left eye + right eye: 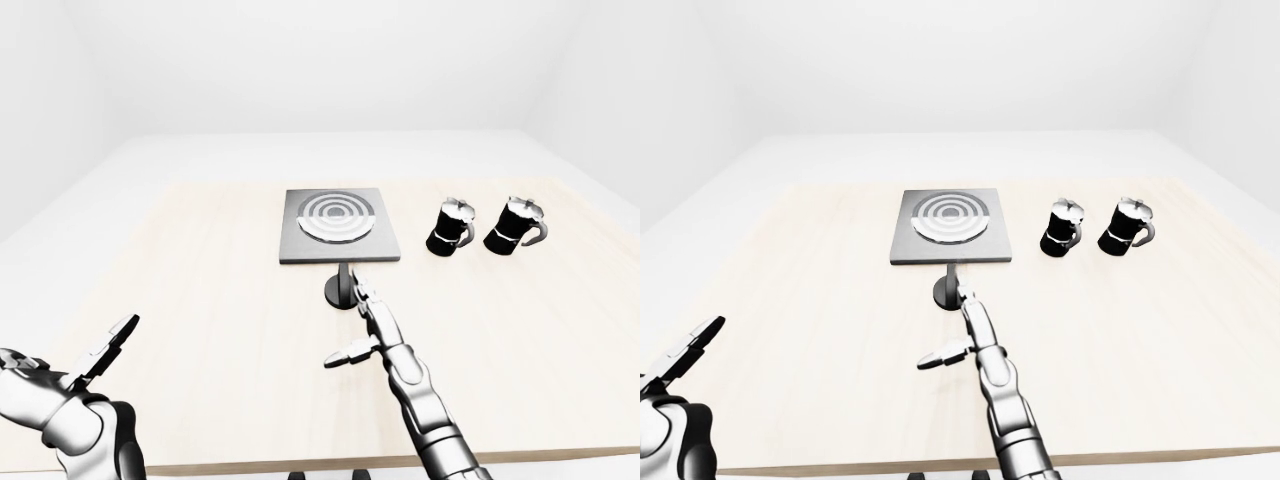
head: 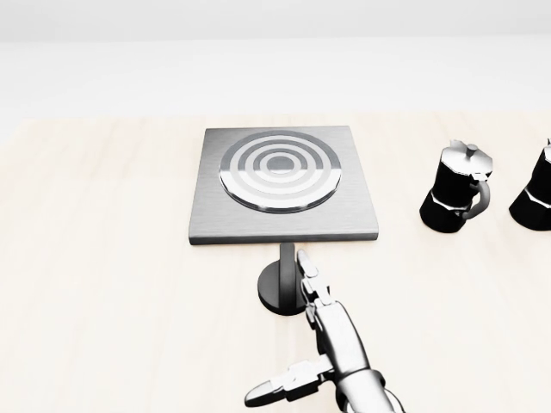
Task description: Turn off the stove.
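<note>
The stove (image 2: pixel 282 187) sits mid-surface, its round black knob (image 2: pixel 282 286) just below its near edge. The right hand (image 2: pixel 323 331) has its fingers (image 2: pixel 308 274) spread apart, tips at the knob's right rim. The left hand (image 1: pixel 75 375), also open, hangs well off to the left.

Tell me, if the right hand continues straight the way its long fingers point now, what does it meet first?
Most likely the black stove knob: the right hand has its fingertips at the knob's right edge, aimed toward the stove beyond. Whether they touch already is unclear.
</note>
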